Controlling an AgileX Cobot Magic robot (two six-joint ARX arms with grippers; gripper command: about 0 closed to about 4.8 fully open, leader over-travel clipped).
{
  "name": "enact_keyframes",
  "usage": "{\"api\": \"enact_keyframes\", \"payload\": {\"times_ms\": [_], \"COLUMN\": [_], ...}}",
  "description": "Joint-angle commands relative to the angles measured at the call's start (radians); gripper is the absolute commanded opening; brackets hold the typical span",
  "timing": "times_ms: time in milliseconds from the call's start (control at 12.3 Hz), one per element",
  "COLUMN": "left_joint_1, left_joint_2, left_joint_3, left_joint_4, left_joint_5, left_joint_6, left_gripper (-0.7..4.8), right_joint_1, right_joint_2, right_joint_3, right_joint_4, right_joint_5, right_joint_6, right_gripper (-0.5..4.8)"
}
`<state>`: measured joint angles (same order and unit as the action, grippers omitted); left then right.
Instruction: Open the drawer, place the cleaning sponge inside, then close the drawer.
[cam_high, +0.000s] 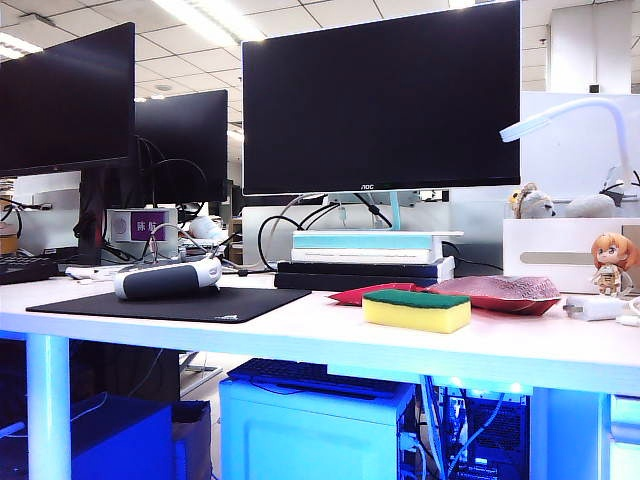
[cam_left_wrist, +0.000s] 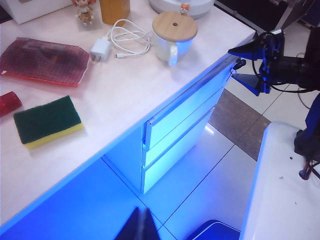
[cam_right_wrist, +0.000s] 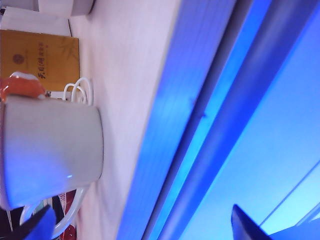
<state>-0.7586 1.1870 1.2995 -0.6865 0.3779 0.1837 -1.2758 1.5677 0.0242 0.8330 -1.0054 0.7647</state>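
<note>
The cleaning sponge (cam_high: 416, 311), yellow foam with a dark green top, lies flat on the white desk; the left wrist view shows the sponge (cam_left_wrist: 47, 121) near the desk's edge. Under that edge the drawer unit (cam_left_wrist: 175, 145) has three fronts, all closed. My right gripper (cam_left_wrist: 239, 64) is open, its blue fingers straddling the desk edge at the corner above the top drawer; in its own view the right gripper (cam_right_wrist: 145, 227) has the desk edge (cam_right_wrist: 195, 100) between its spread fingertips. My left gripper (cam_left_wrist: 142, 226) hangs shut over the floor, away from the desk. Neither arm shows in the exterior view.
A white mug with a wooden lid (cam_left_wrist: 173, 34) stands by the corner, close to the right gripper. A red mesh packet (cam_left_wrist: 45, 61), a charger with cable (cam_left_wrist: 100, 48) and a figurine (cam_left_wrist: 84, 11) lie farther in. A white surface (cam_left_wrist: 280, 190) lies beside the drawers.
</note>
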Motion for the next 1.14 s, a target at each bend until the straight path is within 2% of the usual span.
{"api": "enact_keyframes", "payload": {"times_ms": [81,163,244,488,813,1139], "left_joint_1": [0.0,0.0,0.0,0.0,0.0,0.0], "left_joint_2": [-0.002,-0.002,-0.002,-0.002,-0.002,-0.002], "left_joint_3": [0.004,0.004,0.004,0.004,0.004,0.004], "left_joint_4": [0.005,0.005,0.005,-0.001,-0.001,-0.001], "left_joint_5": [0.004,0.004,0.004,0.004,0.004,0.004], "left_joint_6": [0.0,0.0,0.0,0.0,0.0,0.0], "left_gripper": [-0.05,-0.05,-0.05,-0.05,-0.05,-0.05], "right_joint_1": [0.0,0.0,0.001,0.002,0.018,0.117], "right_joint_2": [0.082,0.122,0.222,0.301,0.372,0.405], "right_joint_3": [0.006,0.006,0.013,0.036,0.096,0.154], "right_joint_4": [0.174,0.249,0.39,0.463,0.477,0.473], "right_joint_5": [-0.018,-0.027,-0.037,-0.044,-0.027,-0.01], "right_joint_6": [0.052,0.085,0.137,0.158,0.16,0.18], "right_gripper": [4.79,4.79,4.79,4.79,4.79,4.79]}}
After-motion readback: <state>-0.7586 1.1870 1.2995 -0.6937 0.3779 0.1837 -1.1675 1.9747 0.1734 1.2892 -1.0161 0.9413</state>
